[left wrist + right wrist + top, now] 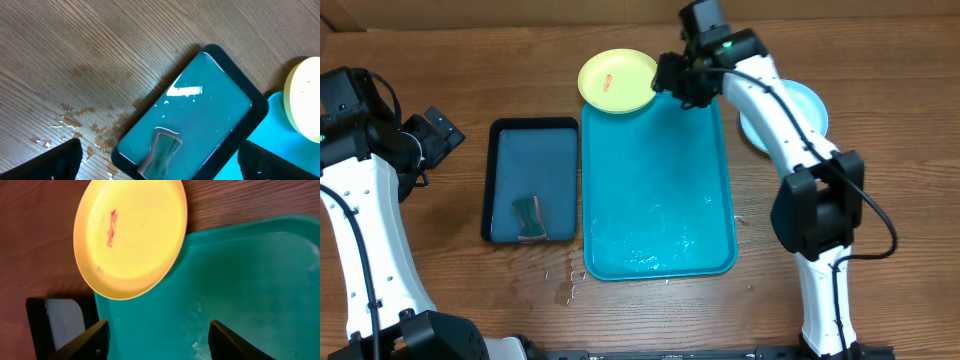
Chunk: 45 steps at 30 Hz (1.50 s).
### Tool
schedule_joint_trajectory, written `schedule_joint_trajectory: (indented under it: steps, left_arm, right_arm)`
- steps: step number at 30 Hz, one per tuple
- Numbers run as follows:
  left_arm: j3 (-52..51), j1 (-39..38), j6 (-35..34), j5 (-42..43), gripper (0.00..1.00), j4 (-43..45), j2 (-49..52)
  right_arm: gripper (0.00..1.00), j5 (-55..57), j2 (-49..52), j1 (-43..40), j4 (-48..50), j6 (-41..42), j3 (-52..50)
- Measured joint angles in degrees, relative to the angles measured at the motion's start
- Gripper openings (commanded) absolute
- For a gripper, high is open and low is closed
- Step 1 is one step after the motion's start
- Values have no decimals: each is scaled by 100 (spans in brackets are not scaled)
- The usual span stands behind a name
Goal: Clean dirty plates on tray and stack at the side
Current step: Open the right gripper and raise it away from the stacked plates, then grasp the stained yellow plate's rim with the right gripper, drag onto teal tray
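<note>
Plates in view: two.
- One yellow plate [618,82] is sitting at the far-left corner of the teal tray [660,180]. Its edge is overlapping the tray rim and most of it is lying over the counter [470,60]. One red smear [111,227] is showing on its face.
- One light blue plate [812,112] is lying on the counter just right of the tray, partly hidden under the right arm. Can't tell if anything is stacked beneath it.

Trays: two.
- The teal tray is sitting mid-counter, with water glinting toward its near end.
- One dark tray [488,180] is sitting just left of it. It is holding water and one green sponge [530,218] at its near end.
- Water drops [565,285] are lying on the counter by the teal tray's near-left corner.

Arms: two.
- The right arm is reaching in from the right side, crossing over the blue plate and the tray's far-right corner.
- The right claw [157,332] is hovering over the middle of the tray's far edge, facing the yellow plate. Its jaws are standing apart with nothing between them. The plate is lying just ahead of the fingers [85,340], not gripped.
- The left arm is standing at the counter's left side, bent inward.
- The left claw [160,150] is hovering left of the dark tray with jaws spread fully wide, gripping nothing. Its wrist camera is looking down on the dark tray and the sponge.
</note>
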Motion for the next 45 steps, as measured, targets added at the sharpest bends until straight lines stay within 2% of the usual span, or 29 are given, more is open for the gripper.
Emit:
schedule_joint_trajectory:
  steps: [11, 22, 30, 33, 40, 45]
  left_arm:
    - [0, 0, 0, 0, 100, 0, 0]
    - [0, 0, 0, 0, 100, 0, 0]
    - [0, 0, 0, -2, 100, 0, 0]
    - [0, 0, 0, -2, 100, 0, 0]
    - [0, 0, 0, 0, 100, 0, 0]
    - [0, 0, 0, -2, 100, 2, 0]
  right_arm:
    - [64, 361, 205, 83, 533, 608, -9]
    - [63, 527, 894, 343, 721, 750, -37]
    - [17, 610, 960, 374, 925, 752, -42]
    - [6, 621, 960, 374, 835, 774, -44]
    - [4, 625, 960, 345, 507, 782, -44]
    - [4, 614, 960, 260, -85, 667, -42]
